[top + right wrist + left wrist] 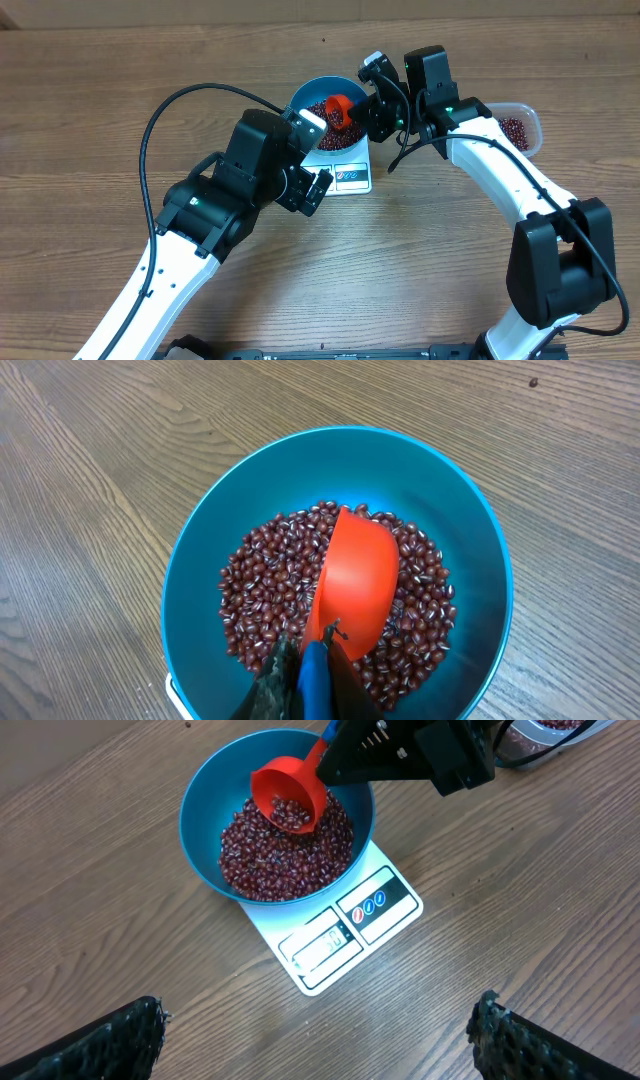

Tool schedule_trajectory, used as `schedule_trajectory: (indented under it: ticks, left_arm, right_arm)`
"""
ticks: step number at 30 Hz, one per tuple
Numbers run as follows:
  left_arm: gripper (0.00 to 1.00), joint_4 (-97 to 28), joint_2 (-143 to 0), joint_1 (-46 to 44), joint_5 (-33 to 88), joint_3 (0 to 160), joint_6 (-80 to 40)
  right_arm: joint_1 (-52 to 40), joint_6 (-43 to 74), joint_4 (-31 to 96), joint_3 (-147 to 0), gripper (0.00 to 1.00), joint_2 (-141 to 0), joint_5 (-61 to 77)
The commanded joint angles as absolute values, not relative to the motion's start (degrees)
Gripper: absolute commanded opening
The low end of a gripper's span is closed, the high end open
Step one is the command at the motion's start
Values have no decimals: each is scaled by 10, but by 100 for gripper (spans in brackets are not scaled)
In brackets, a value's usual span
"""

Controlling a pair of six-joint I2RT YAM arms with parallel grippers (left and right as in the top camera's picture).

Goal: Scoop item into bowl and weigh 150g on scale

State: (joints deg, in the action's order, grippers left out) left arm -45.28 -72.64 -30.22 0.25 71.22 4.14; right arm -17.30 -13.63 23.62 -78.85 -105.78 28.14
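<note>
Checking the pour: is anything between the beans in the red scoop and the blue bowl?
Nothing visible. The right hand holds the round red plastic scoop over the deep blue round bowl, directly over its heap of dark red-brown beans.

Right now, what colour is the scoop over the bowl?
Red scoop, blue handle; clearest in the right wrist view.

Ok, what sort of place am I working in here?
Probably a robot lab bench rather than a kitchen: a plain wood-grain table, cabled arms, and a white scale carrying a blue bowl of beans.
</note>
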Motion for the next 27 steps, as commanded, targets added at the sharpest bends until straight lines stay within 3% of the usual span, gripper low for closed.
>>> schedule_trajectory:
  ticks: [1, 9, 21, 27]
  left_arm:
    - [100, -452, -729, -300, 7, 710, 32]
    - [100, -452, -729, -300, 7, 710, 32]
    - [100, -452, -729, -300, 7, 710, 32]
    - [100, -452, -729, -300, 7, 710, 32]
  right_arm:
    - [-174, -133, 235, -795, 4, -1035, 288]
    - [-174, -133, 239, -795, 4, -1035, 291]
    - [-107, -67, 249, -796, 4, -965, 519]
    - [-56, -55, 283, -796, 4, -942, 537]
